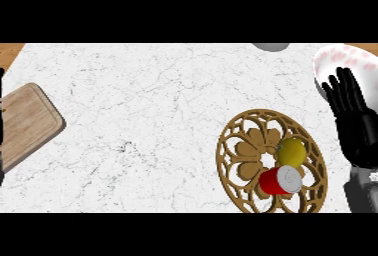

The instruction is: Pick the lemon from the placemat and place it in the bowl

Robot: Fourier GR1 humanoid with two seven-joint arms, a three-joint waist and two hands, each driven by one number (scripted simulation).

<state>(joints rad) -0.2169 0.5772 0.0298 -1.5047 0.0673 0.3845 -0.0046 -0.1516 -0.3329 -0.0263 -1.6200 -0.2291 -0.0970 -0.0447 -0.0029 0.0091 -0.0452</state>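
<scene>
A yellow lemon (291,151) lies on the round brown openwork placemat (238,150) at the lower right. A red can (280,180) with a pale lid sits just below the lemon on the same mat. The white bowl (336,59) with pink spots stands at the upper right edge. My right hand (356,125) is to the right of the mat, fingers straight and pointing up, overlapping the bowl's lower rim; it holds nothing. At the left edge only a dark sliver of my left hand (2,130) shows.
A wooden cutting board (26,120) lies at the left edge of the white marble counter (148,100). A grey rounded object (270,46) peeks in at the top edge. Bare wood shows at the top left corner.
</scene>
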